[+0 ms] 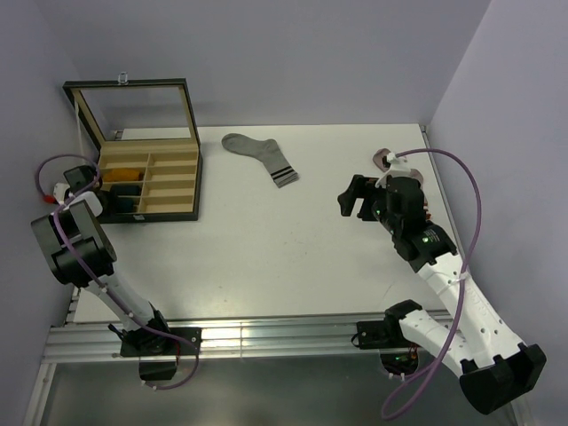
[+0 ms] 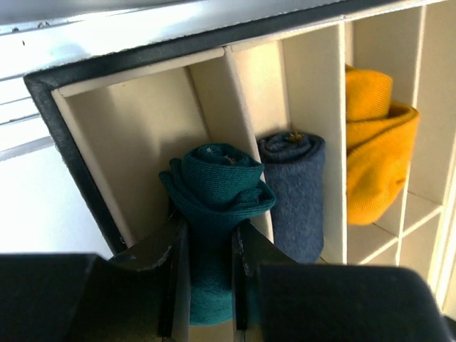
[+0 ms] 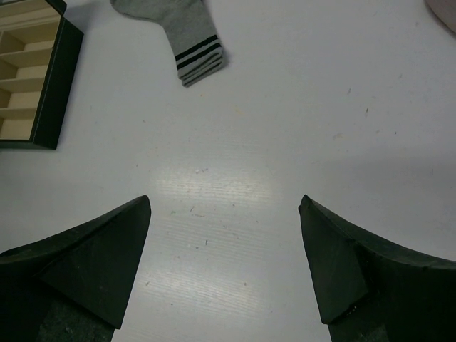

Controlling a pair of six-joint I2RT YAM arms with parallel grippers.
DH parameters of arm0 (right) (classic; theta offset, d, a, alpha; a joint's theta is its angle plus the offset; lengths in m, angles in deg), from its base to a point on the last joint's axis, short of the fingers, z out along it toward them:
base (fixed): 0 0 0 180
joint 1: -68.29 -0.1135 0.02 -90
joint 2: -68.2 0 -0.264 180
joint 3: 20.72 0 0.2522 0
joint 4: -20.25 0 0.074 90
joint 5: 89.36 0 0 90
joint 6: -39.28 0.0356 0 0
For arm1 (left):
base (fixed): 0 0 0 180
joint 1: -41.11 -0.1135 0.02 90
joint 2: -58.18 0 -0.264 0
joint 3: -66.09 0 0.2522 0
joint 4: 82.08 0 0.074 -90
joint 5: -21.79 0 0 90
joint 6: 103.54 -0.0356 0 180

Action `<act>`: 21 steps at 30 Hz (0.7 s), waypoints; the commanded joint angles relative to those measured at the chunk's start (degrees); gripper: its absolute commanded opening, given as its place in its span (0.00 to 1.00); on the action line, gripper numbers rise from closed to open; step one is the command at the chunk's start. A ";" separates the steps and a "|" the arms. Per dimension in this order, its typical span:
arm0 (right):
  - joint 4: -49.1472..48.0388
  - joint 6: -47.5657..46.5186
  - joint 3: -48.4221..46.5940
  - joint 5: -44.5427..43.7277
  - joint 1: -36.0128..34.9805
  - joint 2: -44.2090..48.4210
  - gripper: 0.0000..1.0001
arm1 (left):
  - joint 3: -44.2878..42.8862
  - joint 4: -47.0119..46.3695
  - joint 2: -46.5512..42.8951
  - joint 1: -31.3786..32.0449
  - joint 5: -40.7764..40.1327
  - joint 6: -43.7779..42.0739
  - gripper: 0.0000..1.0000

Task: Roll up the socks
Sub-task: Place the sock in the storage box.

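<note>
Left end effector point(image 2: 208, 246) clamps the teal sock point(image 2: 217, 178) (lower centre, inside the box point(image 2: 53, 114)). Right end effector point(image 3: 224, 214) stands open.

White arms point(image 1: 479, 315), black joints point(image 1: 75, 244), purple cables point(image 1: 478, 209), black right pincer point(image 3: 224, 206).

I see a dark teal sock point(image 2: 214, 178), a navy sock point(image 2: 296, 182) and a mustard-orange sock point(image 2: 377, 157) in a box point(image 2: 53, 107), black outside, cream inside. The grey sock point(image 1: 257, 153) on the white surface point(image 1: 293, 257) has dark cuff stripes. My left hand point(image 2: 208, 242) and right hand point(image 3: 224, 206) are black.
</note>
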 commanded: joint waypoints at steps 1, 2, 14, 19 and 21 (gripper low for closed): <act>-2.28 -1.16 -0.23 -1.03 0.26 -0.42 0.92 | -3.81 5.18 4.16 1.37 -3.66 -1.54 0.16; -2.28 -1.24 -0.31 -1.03 0.26 -0.42 0.92 | -4.25 6.32 5.30 1.55 -3.57 -1.36 0.23; -2.72 -1.24 -0.14 -0.59 0.26 -0.25 0.92 | -9.17 16.26 4.08 2.17 -2.78 -2.50 0.70; -2.55 -1.24 -0.14 -0.59 0.26 0.54 0.92 | -11.28 19.95 2.50 2.17 -3.22 -2.94 0.72; -2.63 -1.24 -0.14 -0.86 0.26 0.98 0.92 | -11.89 20.74 2.23 2.17 -2.96 -2.86 0.69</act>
